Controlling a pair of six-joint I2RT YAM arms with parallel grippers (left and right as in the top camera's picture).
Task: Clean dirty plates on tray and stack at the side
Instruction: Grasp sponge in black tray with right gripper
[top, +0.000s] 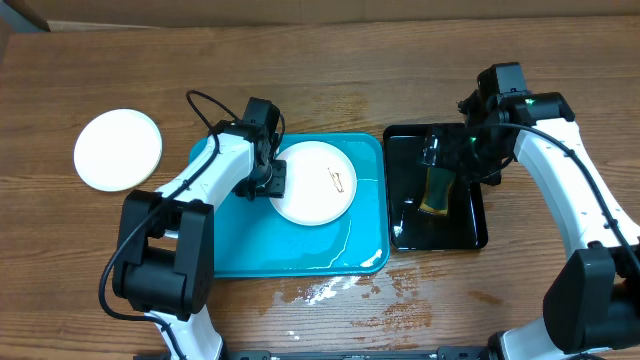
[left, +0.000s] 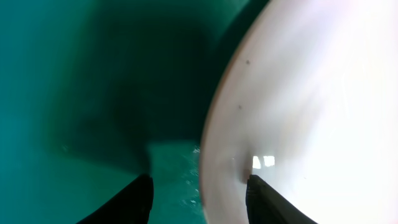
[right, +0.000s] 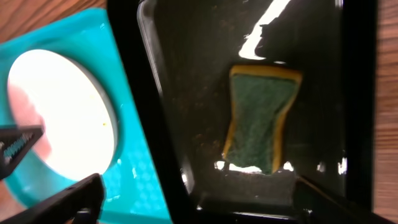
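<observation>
A white plate (top: 315, 182) with small dark smudges lies on the turquoise tray (top: 260, 245). My left gripper (top: 272, 180) is at the plate's left rim. In the left wrist view its jaws (left: 200, 202) stand open astride that rim. One finger (left: 140, 202) is over the tray (left: 74, 93), the other over the plate (left: 311, 93). A second white plate (top: 118, 150) rests on the table at far left. My right gripper (top: 462, 158) hovers open above the black tray. Its fingers (right: 68, 202) are wide apart, with nothing between them.
A green and yellow sponge (right: 260, 118) lies in the wet glossy black tray (top: 470, 235) to the right of the turquoise one. Water is spilled on the wood (top: 330, 290) by the tray's front edge. Cables trail from both arms.
</observation>
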